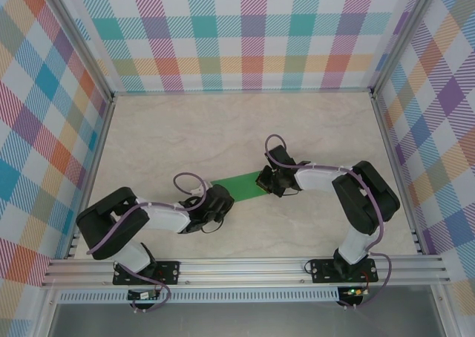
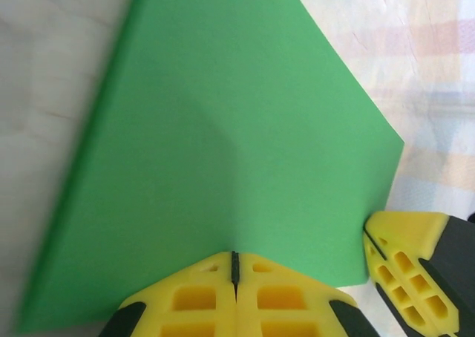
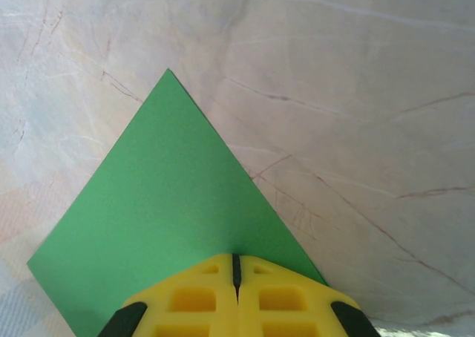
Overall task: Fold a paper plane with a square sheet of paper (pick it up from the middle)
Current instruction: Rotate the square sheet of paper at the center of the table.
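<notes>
Pale marbled surface [image 1: 223,129] under plaid walls carries the square sheet of paper [image 1: 241,182], thin matte green with crisp edges, lying flat between the arms. Left claw [image 2: 235,266] and right claw [image 3: 235,266] are both closed, tips apparently bearing on opposite ends. Sweeping the left claw along the paper should set a sharp crease.

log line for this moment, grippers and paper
left gripper: shut, tips on green paper | right gripper: shut, tips on its opposite end | table: paper near middle
</notes>
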### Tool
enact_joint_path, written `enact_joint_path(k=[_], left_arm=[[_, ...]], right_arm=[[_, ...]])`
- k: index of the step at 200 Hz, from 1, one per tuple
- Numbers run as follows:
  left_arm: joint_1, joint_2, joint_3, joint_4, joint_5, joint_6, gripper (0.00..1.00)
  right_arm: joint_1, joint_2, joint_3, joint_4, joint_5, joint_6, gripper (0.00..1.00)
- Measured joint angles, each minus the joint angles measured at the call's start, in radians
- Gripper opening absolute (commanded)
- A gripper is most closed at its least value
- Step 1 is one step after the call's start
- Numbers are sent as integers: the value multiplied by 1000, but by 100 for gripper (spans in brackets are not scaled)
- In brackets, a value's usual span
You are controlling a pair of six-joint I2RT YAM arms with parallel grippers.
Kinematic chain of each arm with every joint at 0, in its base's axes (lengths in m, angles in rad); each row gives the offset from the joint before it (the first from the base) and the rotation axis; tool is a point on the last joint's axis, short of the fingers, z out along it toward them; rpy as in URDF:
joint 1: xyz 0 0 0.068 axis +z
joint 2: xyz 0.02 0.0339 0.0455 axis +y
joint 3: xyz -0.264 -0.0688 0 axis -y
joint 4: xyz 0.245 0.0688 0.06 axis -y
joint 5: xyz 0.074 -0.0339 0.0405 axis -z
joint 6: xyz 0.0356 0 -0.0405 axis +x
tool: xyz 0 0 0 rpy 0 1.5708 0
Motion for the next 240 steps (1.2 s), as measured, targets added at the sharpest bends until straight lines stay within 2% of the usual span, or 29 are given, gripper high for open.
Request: enact_joint_path(k=[68, 121, 159, 188, 197, 210, 219, 240], left_arm=[[1, -116, -77, -78, -35, -68, 0], [10, -236, -105, -242, -74, -70, 0], [52, -272, -101, -307, -58, -3, 0], [122, -309, -58, -411, -37, 122, 0], [148, -319, -29, -445, -23, 163, 6], [194, -324, 31, -497, 3, 238, 25], [230, -323, 76, -535, 22, 286, 38], [319, -303, 180, -615, 61, 406, 58]], right_arm=[[-1, 3, 0, -1, -1, -8, 0], [-1, 6, 7, -10, -4, -20, 0], [-1, 9, 27, -26, -5, -43, 0], [-2, 11, 62, -66, -8, -114, 1], [-1, 17, 82, -84, -8, -145, 2], [-1, 28, 111, -114, -8, -195, 6], [1, 37, 133, -138, -6, -228, 14], [20, 58, 193, -183, -8, -293, 28]])
